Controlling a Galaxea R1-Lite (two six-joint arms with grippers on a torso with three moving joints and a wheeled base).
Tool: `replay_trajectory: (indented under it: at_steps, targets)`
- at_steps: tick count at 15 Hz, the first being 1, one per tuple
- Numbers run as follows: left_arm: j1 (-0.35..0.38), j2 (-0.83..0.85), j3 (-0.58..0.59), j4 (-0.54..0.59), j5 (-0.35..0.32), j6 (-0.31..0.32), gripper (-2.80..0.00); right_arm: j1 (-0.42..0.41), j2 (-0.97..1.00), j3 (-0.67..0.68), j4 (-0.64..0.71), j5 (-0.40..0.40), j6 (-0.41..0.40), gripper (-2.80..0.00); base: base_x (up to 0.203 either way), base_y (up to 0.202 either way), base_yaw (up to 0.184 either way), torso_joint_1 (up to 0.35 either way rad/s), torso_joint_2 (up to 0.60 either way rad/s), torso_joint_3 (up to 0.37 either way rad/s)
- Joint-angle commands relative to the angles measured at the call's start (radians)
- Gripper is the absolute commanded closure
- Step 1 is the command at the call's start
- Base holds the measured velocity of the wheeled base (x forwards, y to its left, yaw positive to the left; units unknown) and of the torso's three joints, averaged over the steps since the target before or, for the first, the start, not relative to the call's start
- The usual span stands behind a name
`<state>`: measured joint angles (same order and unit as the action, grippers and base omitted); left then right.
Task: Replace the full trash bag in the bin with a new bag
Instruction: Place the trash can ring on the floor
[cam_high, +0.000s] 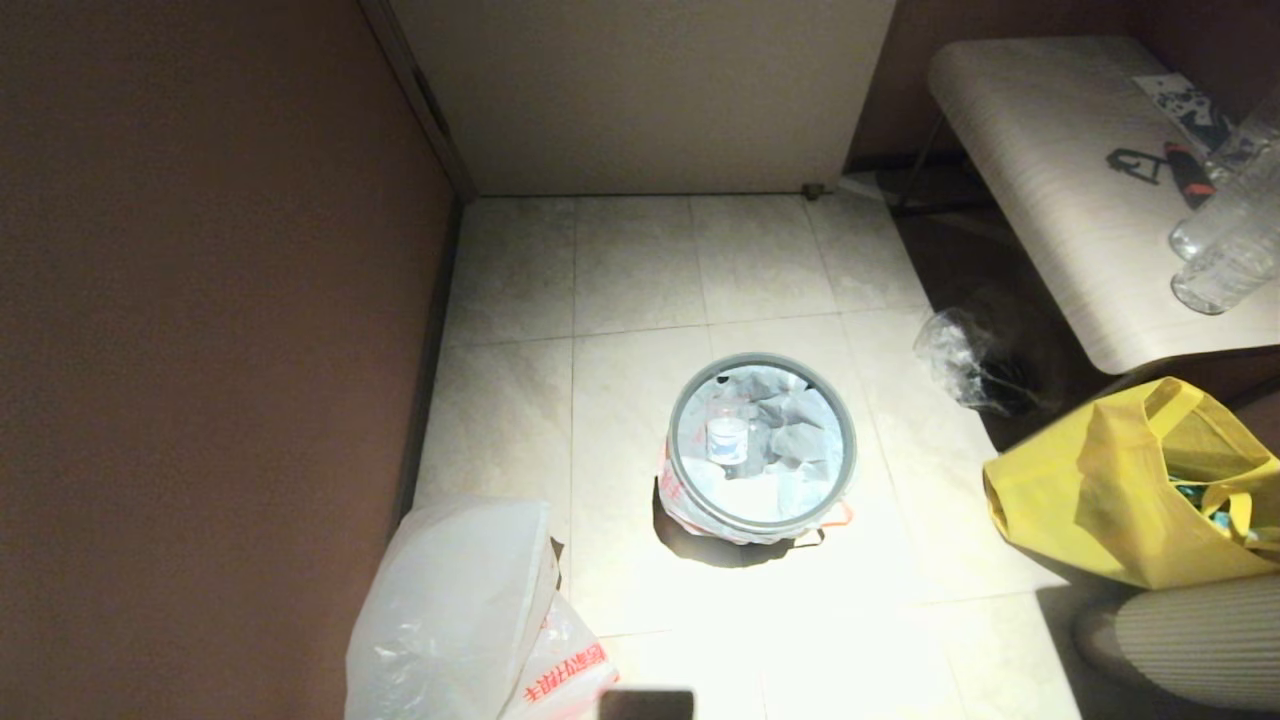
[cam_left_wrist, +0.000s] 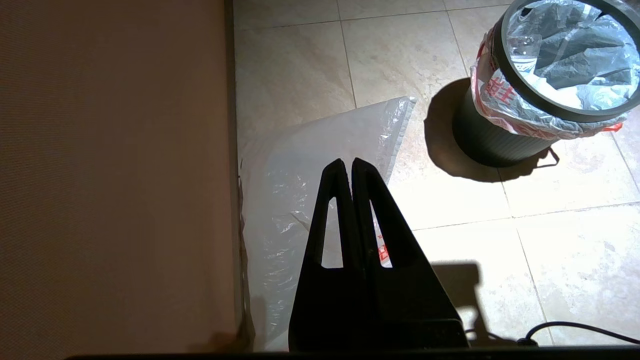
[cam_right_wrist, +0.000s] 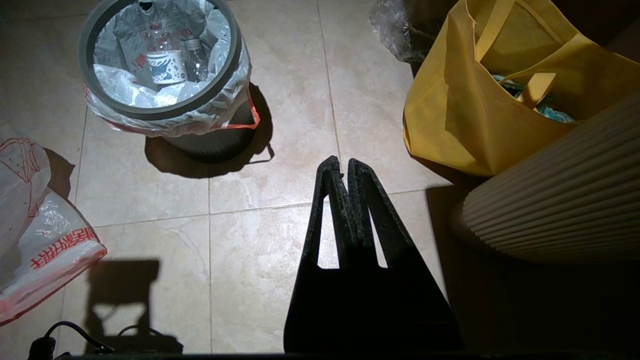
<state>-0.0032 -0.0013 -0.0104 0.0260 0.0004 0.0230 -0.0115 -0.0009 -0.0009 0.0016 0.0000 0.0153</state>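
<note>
Black bin (cam_high: 690, 520) holds full trash bag (cam_high: 770, 430); both claws closed.

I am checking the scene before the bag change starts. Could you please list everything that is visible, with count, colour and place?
bin: one, black with grey hoop rim, middle of the tiled floor.
full trash bag: one, see-through whitish with orange-pink handles, lining the bin and folded over its rim.
bottles: two, clear, one with white-blue label, inside the bin.
new bag: one, milky white with red characters, on the floor by the brown wall, left of the bin.
clear bag: one, dark contents, right of the bin.
yellow tote bag: one, far right.
bench: one, pale, upper right, with clear bottles on it.
left claw: black, shut, above the new bag.
right claw: black, shut, above bare floor.
</note>
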Motion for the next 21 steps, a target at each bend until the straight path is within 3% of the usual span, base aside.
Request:
replay_trajectory:
  at_steps: [1,9,12,16,21]
  targets:
    - [0.0,0.0,0.0,0.0,0.0,0.0,0.0,-0.001,-0.001,0.0,0.0,0.0,0.0,0.0,0.0,0.0,0.0,0.0,0.0,0.0]
    - [0.0,0.001,0.0,0.0,0.0,0.0,0.0,0.01,0.004,-0.002,0.008,-0.002,-0.002,0.0,0.0,0.0,0.0,0.0,0.0,0.0]
    - [0.0,0.001,0.0,0.0,0.0,0.0,0.0,0.01,-0.001,-0.008,0.008,0.007,-0.071,0.0,0.0,0.0,0.0,0.0,0.0,0.0]
    - [0.0,0.0,0.0,0.0,0.0,0.0,0.0,0.01,0.029,-0.098,0.022,0.011,-0.1,0.0,0.0,0.0,0.0,0.0,0.0,0.0]
    - [0.0,0.0,0.0,0.0,0.0,0.0,0.0,0.01,0.277,-0.305,0.043,0.007,-0.136,0.0,0.0,0.0,0.0,0.0,0.0,0.0]
